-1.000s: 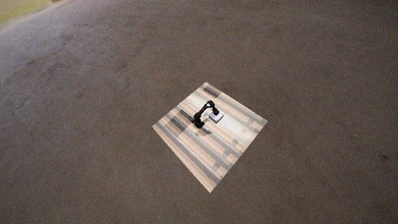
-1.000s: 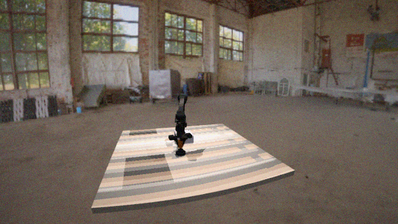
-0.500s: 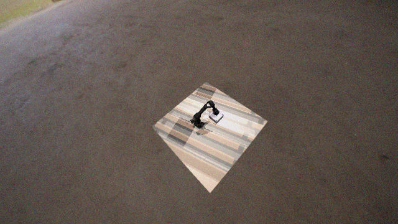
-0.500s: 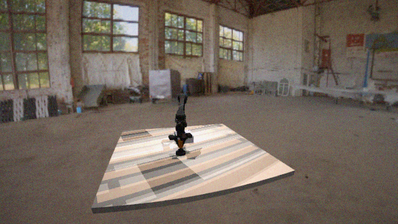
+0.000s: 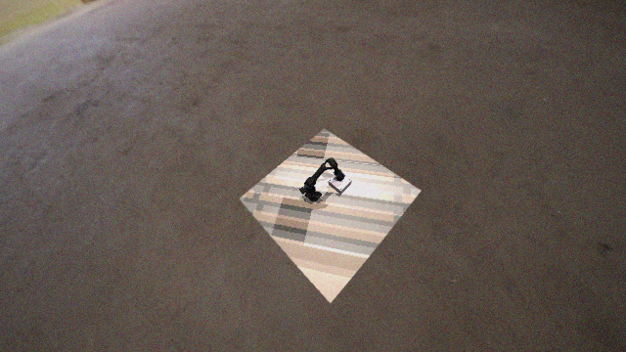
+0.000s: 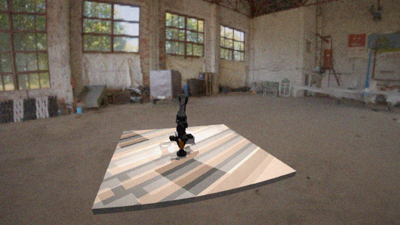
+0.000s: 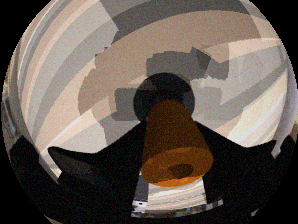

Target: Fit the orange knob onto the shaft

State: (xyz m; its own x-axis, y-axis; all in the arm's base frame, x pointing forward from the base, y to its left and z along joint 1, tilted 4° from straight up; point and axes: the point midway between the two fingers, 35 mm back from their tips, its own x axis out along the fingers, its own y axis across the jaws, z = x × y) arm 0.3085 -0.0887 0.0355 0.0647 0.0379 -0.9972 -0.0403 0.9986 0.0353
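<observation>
Wrist view: the gripper (image 5: 309,189) (image 6: 181,139) (image 7: 169,125), at the lower centre of the frame, is clamped on the orange knob (image 6: 181,144) (image 7: 177,164), one dark finger bearing on each side. The knob appears as a tapered body, its broad end toward the lens; in that end lies a dark round recess, whose contents, if any, cannot be made out. The narrower end overlaps the dark round pedestal (image 6: 181,153) (image 7: 150,97), just above the centre of the frame. In the exterior view, the knob lies directly above the pedestal, a little left of the lower centre; whether the two touch, and how the flat sides are aligned, cannot be told. Outward from the tool, the top view shows the black arm (image 5: 320,172) (image 6: 182,109) arching up and right to a pale square base plate (image 5: 340,190) with small dark marks near its corners. All stand on a striped board (image 5: 337,274) (image 6: 265,165), diamond-shaped near the centre of the top view. Around it extends a brown floor (image 5: 147,274) (image 6: 328,140), bounded in the exterior view by walls with tall paned windows (image 6: 110,26) at upper left.
</observation>
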